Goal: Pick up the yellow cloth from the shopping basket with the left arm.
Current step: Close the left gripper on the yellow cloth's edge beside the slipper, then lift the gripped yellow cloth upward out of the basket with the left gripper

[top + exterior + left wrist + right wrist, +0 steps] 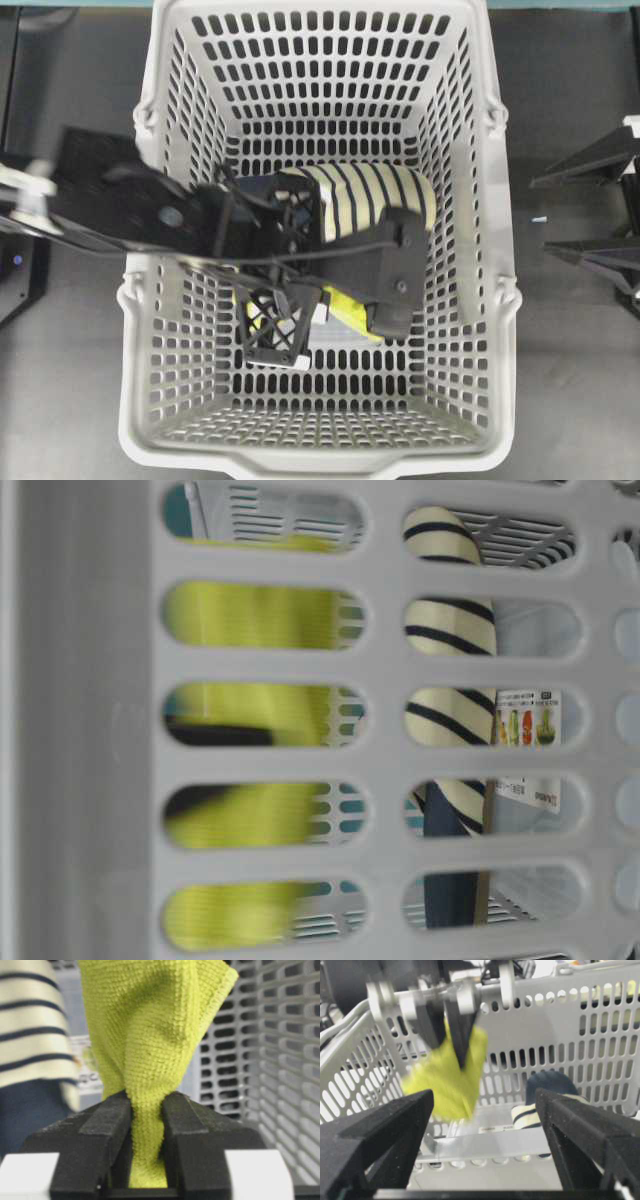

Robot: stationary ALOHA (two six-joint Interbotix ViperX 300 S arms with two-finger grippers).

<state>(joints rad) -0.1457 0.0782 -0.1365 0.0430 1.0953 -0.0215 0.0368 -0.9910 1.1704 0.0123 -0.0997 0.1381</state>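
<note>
Your left end effector (146,1110) is clenched on a bunched fold of the yellow cloth (150,1035); it's soft, light and droops, so lift slowly.

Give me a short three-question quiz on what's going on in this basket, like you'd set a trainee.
1. True or false: the left gripper is pinching the yellow cloth.
2. What lies beside the cloth in the shopping basket? A) striped slipper B) red ball C) banana
3. Fill in: the right gripper has its jaws ____, holding nothing.

Key: 1 true; 2 A; 3 open.
</note>
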